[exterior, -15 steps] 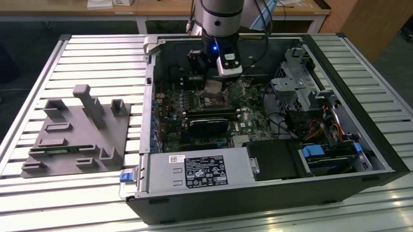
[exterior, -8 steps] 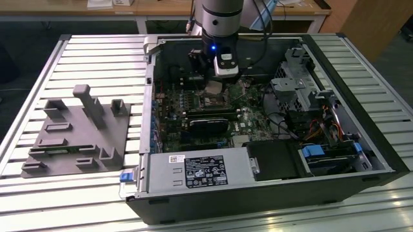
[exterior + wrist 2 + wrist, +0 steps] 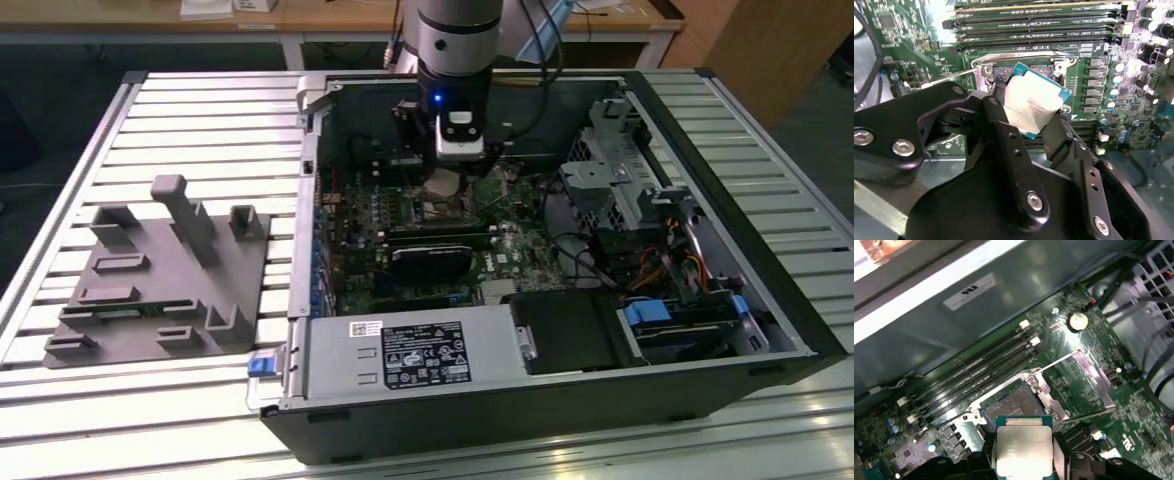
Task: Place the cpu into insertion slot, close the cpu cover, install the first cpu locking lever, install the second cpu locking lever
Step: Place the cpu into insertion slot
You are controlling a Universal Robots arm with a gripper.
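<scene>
My gripper (image 3: 450,172) hangs inside the open computer case, shut on the cpu (image 3: 441,185). In both wrist views the cpu (image 3: 1032,102) (image 3: 1022,449), a silver-topped square chip, sits clamped between the two black fingers (image 3: 1004,127), tilted a little. It hovers just above and beside the insertion slot (image 3: 1011,407), whose dark bed lies bare inside its silvery rim. The cpu cover (image 3: 1091,375) is swung open to the side of the slot. Two thin wire locking levers (image 3: 1056,361) (image 3: 1086,413) stand unlatched along the cover's edges.
Long black memory slots (image 3: 969,375) run beside the socket. The case walls, the drive cage (image 3: 607,170) and cables (image 3: 667,265) hem in the board. A black card (image 3: 434,258) sits near the socket. A grey fixture plate (image 3: 154,275) lies on the table at the exterior view's left.
</scene>
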